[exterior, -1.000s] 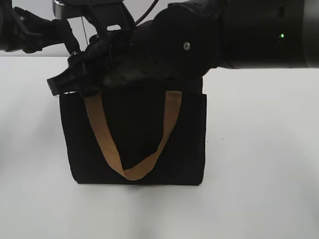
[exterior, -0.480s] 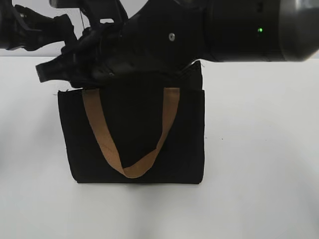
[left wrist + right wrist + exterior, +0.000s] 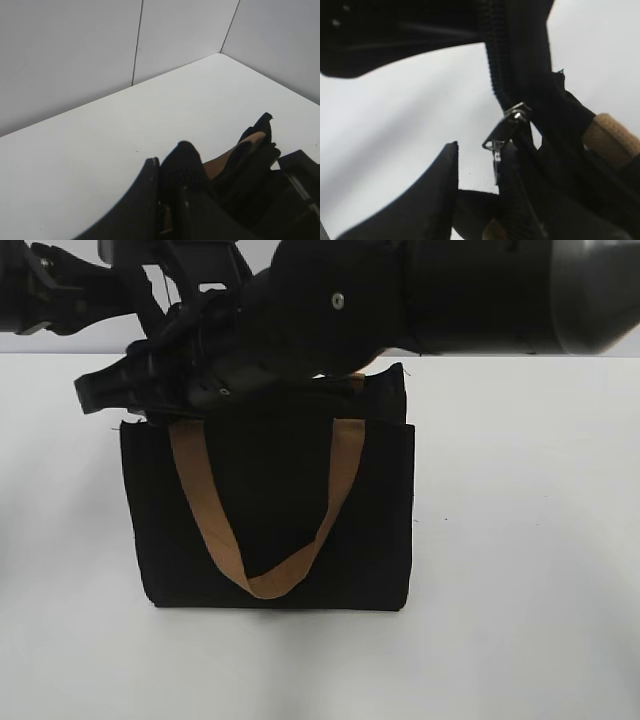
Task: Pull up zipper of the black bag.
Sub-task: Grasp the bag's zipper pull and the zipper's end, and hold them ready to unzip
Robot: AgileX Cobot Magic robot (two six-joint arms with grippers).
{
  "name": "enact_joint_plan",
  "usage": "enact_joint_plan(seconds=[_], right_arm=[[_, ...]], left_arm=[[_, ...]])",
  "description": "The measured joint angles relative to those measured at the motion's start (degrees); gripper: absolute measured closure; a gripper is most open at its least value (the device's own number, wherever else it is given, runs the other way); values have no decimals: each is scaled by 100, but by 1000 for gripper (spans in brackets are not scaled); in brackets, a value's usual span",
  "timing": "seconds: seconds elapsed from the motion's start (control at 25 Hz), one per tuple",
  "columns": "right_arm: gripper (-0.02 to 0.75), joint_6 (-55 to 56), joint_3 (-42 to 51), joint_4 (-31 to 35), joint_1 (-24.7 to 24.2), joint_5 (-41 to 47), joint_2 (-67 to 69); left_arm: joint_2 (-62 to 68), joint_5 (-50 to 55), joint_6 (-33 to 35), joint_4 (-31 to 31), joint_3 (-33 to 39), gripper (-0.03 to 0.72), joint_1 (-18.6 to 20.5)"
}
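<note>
Exterior view: the black bag (image 3: 270,520) stands upright on the white worktop (image 3: 520,540), both arms crowded over its top rim.
The tan strap (image 3: 210,510) hangs in a loop on the front. In the right wrist view the zipper (image 3: 506,131) pull tab hangs free between the right claw's fingers, which stand apart. For the left claw (image 3: 172,200) I cannot tell.

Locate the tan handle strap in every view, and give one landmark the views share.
Exterior: tan handle strap loops down the black bag's front.
Left wrist: tan patch lower right, amid black fabric.
Right wrist: strap end at right edge.
Shared landmark: the white table.
</note>
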Motion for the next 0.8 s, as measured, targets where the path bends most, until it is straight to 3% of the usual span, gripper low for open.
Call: enact_joint_plan(seconds=[0.08,0.2,0.28,0.48,0.64,0.8], right_arm=[[563,18,0,0,0,0,5],[714,86,0,0,0,0,5],[748,142,0,0,0,0,5],[752,186,-83,1,-6,326,-7],[752,186,-375,1,-11,1018,-102],[752,186,-728,-59,-11,1856,-146]], left_arm=[[0,-52,0,-5,0,666,0],[0,-74,0,-5,0,666,0],[0,-78,0,14,0,666,0],[0,71,-104,441,0,666,0],[0,432,-705,1126,0,666,0],[0,761,-1127,1246,0,666,6]])
